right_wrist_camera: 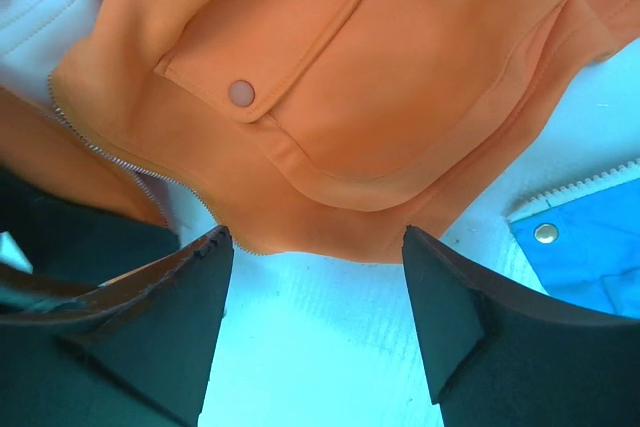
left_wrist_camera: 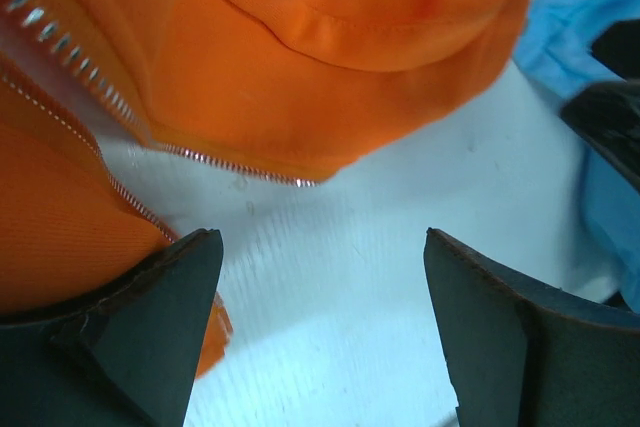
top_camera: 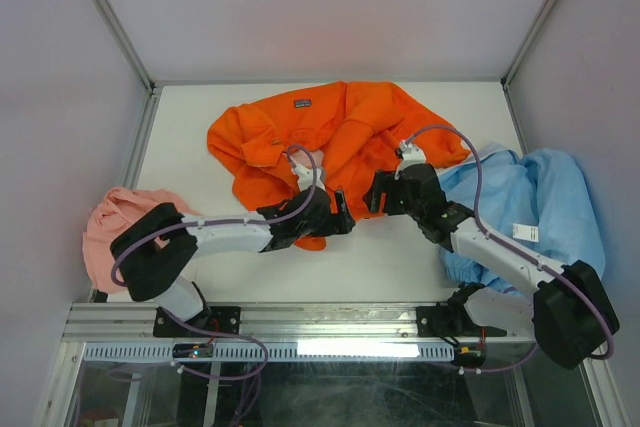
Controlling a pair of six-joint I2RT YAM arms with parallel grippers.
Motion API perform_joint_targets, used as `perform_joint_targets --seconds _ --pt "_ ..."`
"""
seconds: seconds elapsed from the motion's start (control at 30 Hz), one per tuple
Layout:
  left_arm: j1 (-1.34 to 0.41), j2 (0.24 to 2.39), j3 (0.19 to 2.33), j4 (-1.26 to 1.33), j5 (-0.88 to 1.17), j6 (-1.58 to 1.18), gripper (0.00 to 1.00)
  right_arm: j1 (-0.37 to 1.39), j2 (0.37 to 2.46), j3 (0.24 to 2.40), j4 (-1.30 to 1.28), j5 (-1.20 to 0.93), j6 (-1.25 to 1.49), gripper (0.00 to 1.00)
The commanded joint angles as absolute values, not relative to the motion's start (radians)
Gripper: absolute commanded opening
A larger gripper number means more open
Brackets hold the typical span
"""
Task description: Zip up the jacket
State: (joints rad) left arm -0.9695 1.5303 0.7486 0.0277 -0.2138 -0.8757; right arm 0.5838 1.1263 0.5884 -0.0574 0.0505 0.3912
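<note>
- Jacket [top_camera: 330, 132] is lying crumpled and unzipped mid-worktop [top_camera: 400, 252];
- left jaws and right jaws are hovering open, empty, at its near hem;
- likely approaching zipper [left_wrist_camera: 230, 167]; next, gripping its bottom ends.

The long-sleeved fabric jacket [top_camera: 330, 132] is a plain bright orange, with a small dark label [top_camera: 302, 102] at its collar, silvery metal zipper teeth [left_wrist_camera: 70, 47] and a pale pinkish round snap [right_wrist_camera: 241, 93] on a pocket flap. The crumpled garment [top_camera: 545, 197] is light blue, with white zipper tape [right_wrist_camera: 580, 187] and a shiny metal stud [right_wrist_camera: 546, 234]. The bunched cloth [top_camera: 105, 222] is salmon pink. The flat tabletop [top_camera: 400, 257] is white. The fingers [left_wrist_camera: 130, 347] of the left gripper [left_wrist_camera: 320, 247] and of the right gripper [right_wrist_camera: 315, 242] are matte black.
</note>
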Motion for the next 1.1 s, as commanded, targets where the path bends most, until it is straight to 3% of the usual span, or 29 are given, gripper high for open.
perform_joint_targets --seconds 0.0,0.17,0.27,0.5,0.6,1.07 --pt "-0.968 1.641 0.864 0.104 -0.292 -0.871 0.84 0.581 1.077 0.583 -0.015 0.103 0.394 0.72" --pt "-0.934 1.777 0.944 0.098 -0.282 -0.84 0.81 0.581 1.082 0.581 -0.012 0.106 0.38 0.72" --pt "-0.896 1.829 0.968 0.105 -0.28 -0.832 0.73 0.581 1.097 0.579 0.001 0.09 0.373 0.73" --pt "-0.795 1.843 0.977 0.151 -0.216 -0.769 0.16 0.58 1.125 0.586 0.007 0.038 0.331 0.73" --pt "-0.765 1.789 0.951 0.182 -0.155 -0.724 0.0 0.581 1.135 0.592 0.017 -0.034 0.276 0.73" --pt "-0.749 1.54 1.028 -0.037 -0.005 -0.543 0.0 0.658 1.227 0.636 0.145 -0.127 -0.038 0.88"
